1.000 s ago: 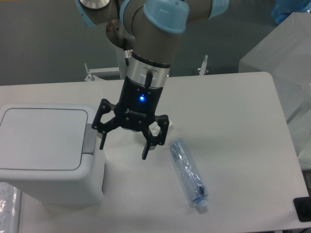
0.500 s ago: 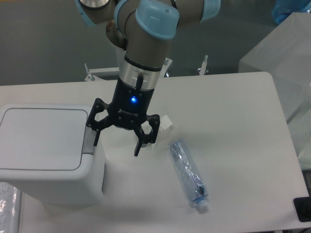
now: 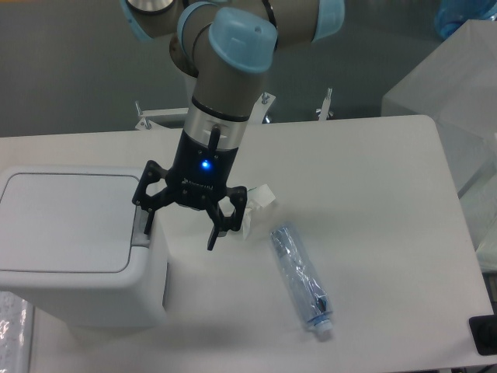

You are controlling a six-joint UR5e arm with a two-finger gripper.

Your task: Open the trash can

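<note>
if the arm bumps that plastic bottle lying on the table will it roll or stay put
The plastic bottle lies on its side on the table, so a sideways nudge would probably roll it. It looks clear, crumpled and empty, so it is likely light and would skid easily. The dented walls may make any roll uneven and short.

One fixed camera looks down steeply from high in front of the table (image 3: pixel 373 194) — fairly near, its far edge crossing the upper frame. The arm (image 3: pixel 225 70) enters from the top centre; the trash can (image 3: pixel 78 256) fills the lower left.
</note>
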